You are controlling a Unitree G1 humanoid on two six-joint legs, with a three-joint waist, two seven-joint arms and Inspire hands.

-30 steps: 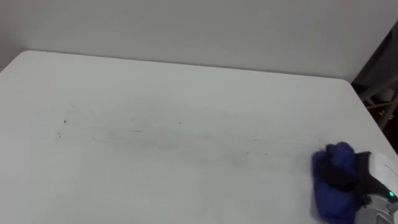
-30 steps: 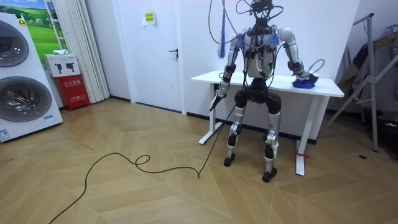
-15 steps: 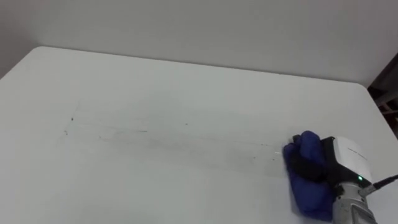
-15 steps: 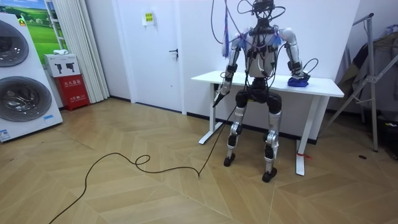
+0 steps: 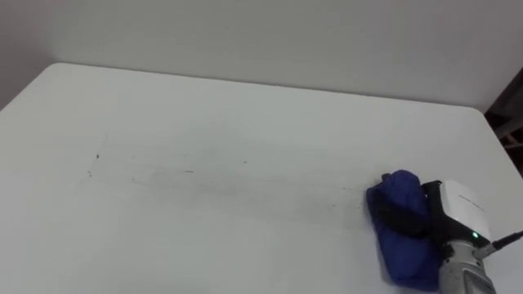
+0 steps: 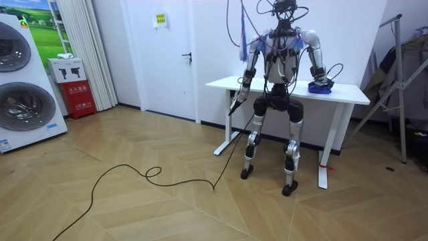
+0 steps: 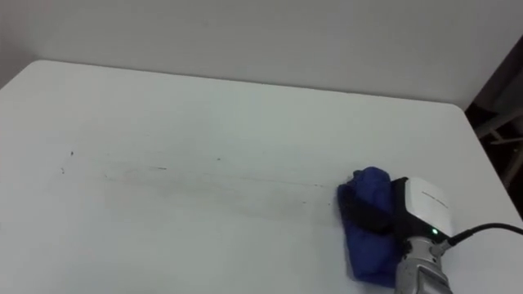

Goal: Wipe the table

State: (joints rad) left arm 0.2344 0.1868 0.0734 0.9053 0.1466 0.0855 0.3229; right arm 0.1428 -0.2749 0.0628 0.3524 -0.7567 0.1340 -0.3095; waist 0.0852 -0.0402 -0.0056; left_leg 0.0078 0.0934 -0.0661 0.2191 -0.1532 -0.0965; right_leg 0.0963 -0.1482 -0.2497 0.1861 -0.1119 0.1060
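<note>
The white table (image 5: 245, 122) has faint grey streaks (image 5: 188, 173) and small dark specks (image 5: 97, 157) across its middle. A crumpled blue cloth (image 5: 400, 233) lies on the table near its right end. My right hand (image 5: 458, 216) lies on the cloth from the right, its dark fingers (image 5: 398, 217) curled over it. The room view shows me standing upright at the table's front, the right hand (image 6: 322, 82) on the cloth (image 6: 315, 87). My left hand (image 6: 232, 107) hangs low beside the table's left end.
A pale wall runs behind the table (image 7: 245, 33). The table's right edge (image 5: 502, 155) is close to the cloth. The room view has a metal stand (image 6: 401, 87) to its right, a door (image 6: 170, 53), and washing machines (image 6: 20, 87) at its left.
My right hand has slid the blue cloth leftwards along the table, towards the streaks. The head camera has shifted a little. The left arm has stayed down.
</note>
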